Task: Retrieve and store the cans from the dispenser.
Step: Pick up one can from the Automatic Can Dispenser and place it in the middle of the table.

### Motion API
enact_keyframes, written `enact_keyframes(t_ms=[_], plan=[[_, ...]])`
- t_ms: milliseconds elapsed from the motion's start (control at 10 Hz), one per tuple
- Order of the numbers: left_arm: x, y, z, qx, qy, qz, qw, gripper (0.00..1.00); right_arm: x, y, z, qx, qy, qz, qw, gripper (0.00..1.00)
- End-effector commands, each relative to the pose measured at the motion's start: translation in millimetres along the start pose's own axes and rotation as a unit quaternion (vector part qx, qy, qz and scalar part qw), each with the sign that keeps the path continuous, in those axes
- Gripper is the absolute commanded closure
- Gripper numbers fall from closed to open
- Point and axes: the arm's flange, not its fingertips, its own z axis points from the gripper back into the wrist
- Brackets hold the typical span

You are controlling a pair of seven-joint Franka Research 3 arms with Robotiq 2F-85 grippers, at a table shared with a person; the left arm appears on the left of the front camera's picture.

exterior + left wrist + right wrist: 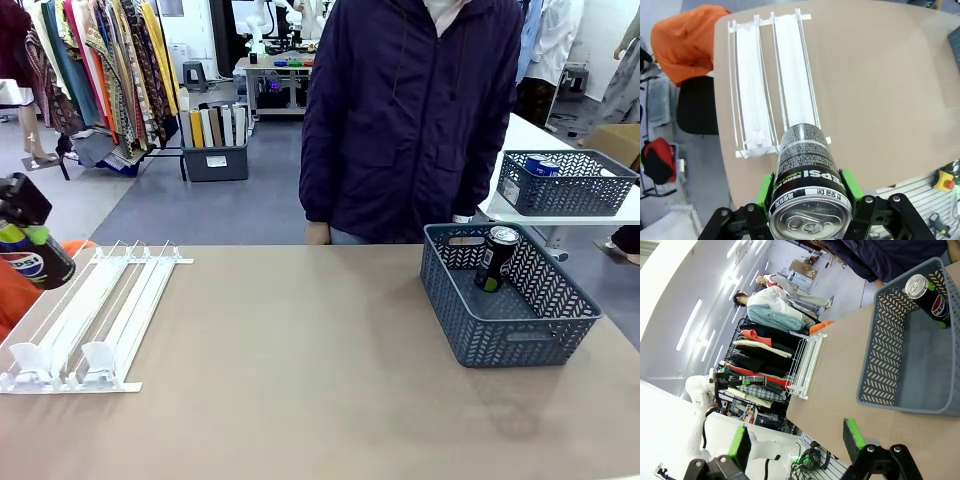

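My left gripper hangs at the table's far left, shut on a black Pepsi can held above the left side of the dispenser. In the left wrist view the green pads clamp the can, its top facing the camera. Below it lies the white dispenser, both lanes bare. Another can, black and green, leans inside the dark grey basket at the right. My right gripper is open and holds nothing, off the table's edge near the basket and its can.
A person in a dark jacket stands at the far side, one hand at the table edge. Behind, a second basket with blue cans rests on a white table. An orange cloth lies on a chair left of the dispenser.
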Motion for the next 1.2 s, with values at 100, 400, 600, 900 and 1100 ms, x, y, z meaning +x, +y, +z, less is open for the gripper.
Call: enact_keyframes(t_ms=[100, 400, 600, 900, 1100], plan=[[6, -6, -4, 0.010, 0.005, -0.002, 1.000, 1.00, 5, 2, -1, 0.010, -0.012, 0.011, 1.000, 0.00], [16, -20, -17, 0.021, 0.027, 0.011, 0.999, 1.00, 5, 2, -1, 0.010, -0.012, 0.011, 1.000, 0.00], [81, -119, -54, -0.044, 0.021, -0.105, 0.993, 1.00, 5, 2, -1, 0.010, -0.012, 0.011, 1.000, 0.00], [130, -269, -150, -0.049, 0.090, -0.226, 0.969, 1.00, 5, 2, -1, 0.010, -0.012, 0.011, 1.000, 0.00], [134, -325, -204, -0.048, 0.104, -0.253, 0.961, 1.00, 5, 2, -1, 0.010, -0.012, 0.011, 1.000, 0.00]])
